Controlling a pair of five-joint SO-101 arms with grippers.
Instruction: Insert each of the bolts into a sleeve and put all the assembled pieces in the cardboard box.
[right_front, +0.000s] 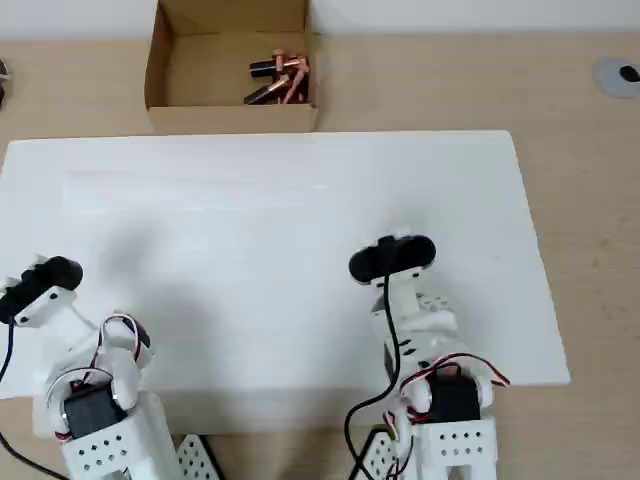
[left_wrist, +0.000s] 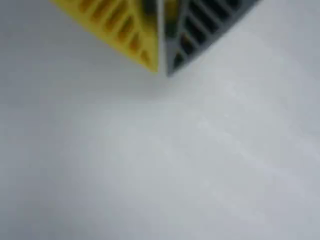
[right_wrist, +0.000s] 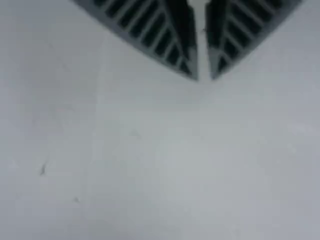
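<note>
Beyond the white mat (right_front: 300, 300) stands the cardboard box (right_front: 158, 72). We judge the work done, which is why both arms sit folded low at the mat's near edge, the left gripper (left_wrist: 161, 70) pressed together, the right gripper (right_wrist: 202, 75) all but closed, neither pinching anything. The assembled pieces (right_front: 280, 78) lie piled in the box's right half.

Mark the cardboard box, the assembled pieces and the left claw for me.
cardboard box (right_front: 157, 75): high view, left wall.
assembled pieces (right_front: 282, 78): high view, middle of the pile.
left claw (left_wrist: 162, 70): left wrist view, between the fingertips.
</note>
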